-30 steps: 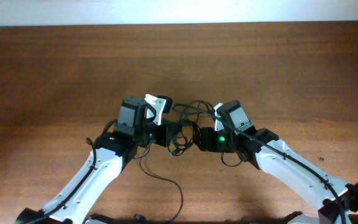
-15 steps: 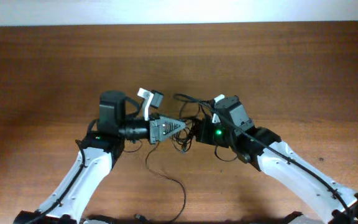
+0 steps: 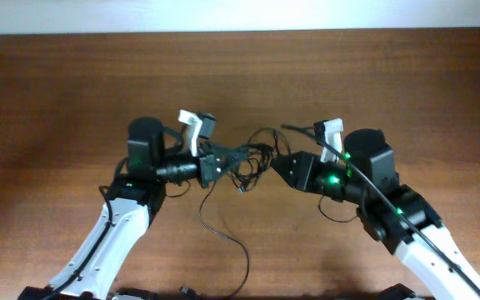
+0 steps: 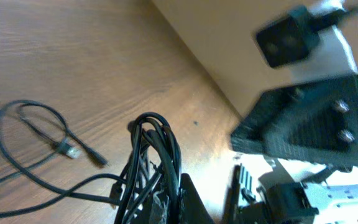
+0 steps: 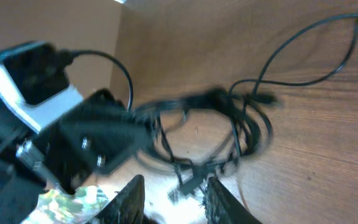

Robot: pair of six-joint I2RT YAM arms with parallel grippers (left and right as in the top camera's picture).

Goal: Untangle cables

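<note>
The cables (image 3: 252,155) form a thin black tangle hanging between the two arms above the table's middle. My left gripper (image 3: 227,160) points right and is shut on the tangle. In the left wrist view the bundle (image 4: 157,146) rises out of the left gripper (image 4: 166,210), and a loose loop with small plugs (image 4: 70,151) lies on the wood. My right gripper (image 3: 280,164) faces the tangle from the right, a little apart from it. In the right wrist view the right gripper (image 5: 176,202) is open, and a small plug (image 5: 188,179) dangles just ahead of its fingertips, unclamped.
One cable strand (image 3: 233,243) trails down toward the table's near edge. The brown wooden table (image 3: 407,92) ends at a pale wall (image 3: 223,15) at the back. A thicker black robot cable (image 5: 114,65) loops from the left arm's camera.
The left gripper swung to point right, carrying the tangle. The right gripper rose near the tangle, closing a little.
</note>
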